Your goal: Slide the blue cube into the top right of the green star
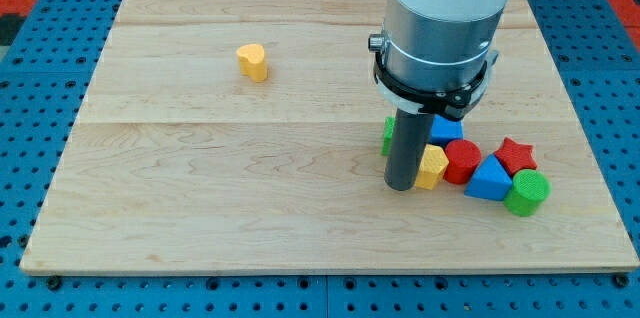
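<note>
My tip (401,186) rests on the board at the lower right, touching the left side of a yellow block (433,167). The blue cube (446,128) sits just above that yellow block, partly hidden behind the rod. The green star (387,135) shows only as a sliver at the rod's left edge, mostly hidden. The blue cube lies right of the green star, with the rod between them in view.
A red cylinder (462,160), a blue triangular block (488,179), a red star (516,154) and a green cylinder (527,192) cluster right of my tip. A yellow heart-like block (253,61) stands alone at the upper left. The wooden board (200,198) ends close to the cluster's right.
</note>
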`<state>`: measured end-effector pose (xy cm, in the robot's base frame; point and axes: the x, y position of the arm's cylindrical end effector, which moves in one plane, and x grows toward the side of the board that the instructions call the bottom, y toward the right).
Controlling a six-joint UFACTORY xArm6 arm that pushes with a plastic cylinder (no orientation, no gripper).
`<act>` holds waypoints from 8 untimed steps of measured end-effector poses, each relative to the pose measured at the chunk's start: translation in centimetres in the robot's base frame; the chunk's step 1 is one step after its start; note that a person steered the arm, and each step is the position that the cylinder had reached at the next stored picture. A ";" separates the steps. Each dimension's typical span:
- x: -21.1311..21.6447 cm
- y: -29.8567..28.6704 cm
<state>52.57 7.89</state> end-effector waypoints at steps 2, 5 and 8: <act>-0.3 2.2; -0.3 -5.7; -4.5 -1.5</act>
<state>48.11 6.35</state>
